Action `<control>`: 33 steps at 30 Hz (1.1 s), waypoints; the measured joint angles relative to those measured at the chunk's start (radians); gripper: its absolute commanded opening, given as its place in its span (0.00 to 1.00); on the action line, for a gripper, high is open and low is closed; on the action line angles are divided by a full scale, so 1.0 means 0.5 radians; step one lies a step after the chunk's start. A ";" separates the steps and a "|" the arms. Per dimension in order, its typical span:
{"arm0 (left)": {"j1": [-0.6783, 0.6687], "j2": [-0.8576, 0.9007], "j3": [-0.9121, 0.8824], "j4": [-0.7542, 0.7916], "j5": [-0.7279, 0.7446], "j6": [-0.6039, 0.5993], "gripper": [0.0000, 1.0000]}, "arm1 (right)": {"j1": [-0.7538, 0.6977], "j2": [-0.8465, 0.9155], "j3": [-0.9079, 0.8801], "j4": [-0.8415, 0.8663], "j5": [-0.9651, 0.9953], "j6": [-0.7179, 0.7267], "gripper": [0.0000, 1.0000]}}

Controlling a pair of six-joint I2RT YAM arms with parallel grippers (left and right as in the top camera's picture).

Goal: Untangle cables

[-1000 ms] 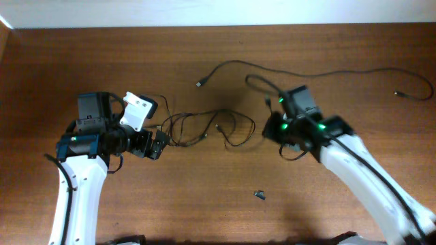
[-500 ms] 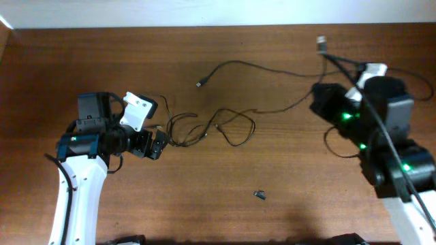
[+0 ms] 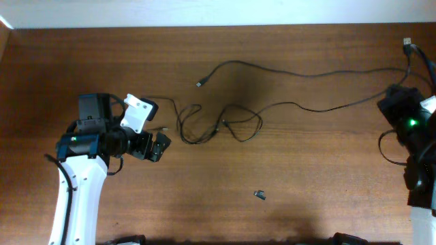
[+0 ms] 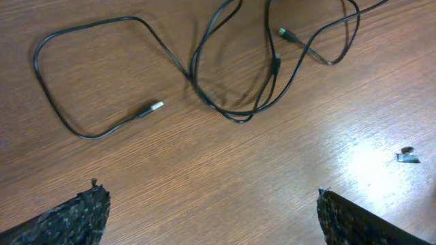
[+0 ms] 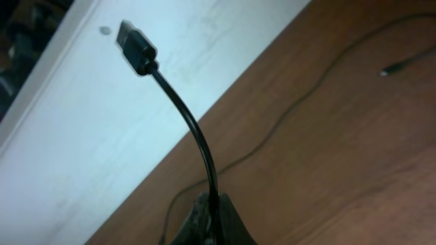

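Observation:
Thin black cables (image 3: 218, 126) lie in a loose tangle at the table's middle, with long strands (image 3: 320, 107) running right. In the left wrist view a loop with a silver plug (image 4: 155, 107) lies left of the crossed strands (image 4: 235, 109). My left gripper (image 3: 158, 146) is open just left of the tangle, with nothing between its fingers (image 4: 208, 190). At the far right, my right gripper (image 3: 402, 112) is shut on a cable (image 5: 191, 129). Its USB plug (image 5: 135, 44) stands up above the closed jaws (image 5: 212, 211).
A tiny dark loose piece (image 3: 259, 195) lies on the wood below the tangle, also visible at the right of the left wrist view (image 4: 407, 156). A small plug end (image 3: 199, 84) rests above the tangle. A white strip (image 3: 204, 12) borders the table's far edge.
My right arm has swung far to the right with the cable in its grip. The strand has pulled out longer and the tangle has shifted and loosened. The left arm has not moved.

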 measured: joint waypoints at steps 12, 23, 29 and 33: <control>-0.013 0.163 0.000 0.087 0.335 -0.001 0.99 | -0.124 0.310 0.007 -0.176 -0.241 -0.040 0.04; -0.531 0.739 -0.002 0.394 0.413 -0.001 0.99 | -0.124 0.345 0.007 -0.217 -0.268 -0.110 0.04; -0.683 0.742 -0.002 0.487 0.063 -0.460 0.99 | -0.124 0.345 0.007 -0.257 -0.268 -0.140 0.04; -0.769 0.742 -0.004 0.605 0.039 -0.725 0.99 | -0.124 0.345 0.007 -0.258 -0.268 -0.142 0.04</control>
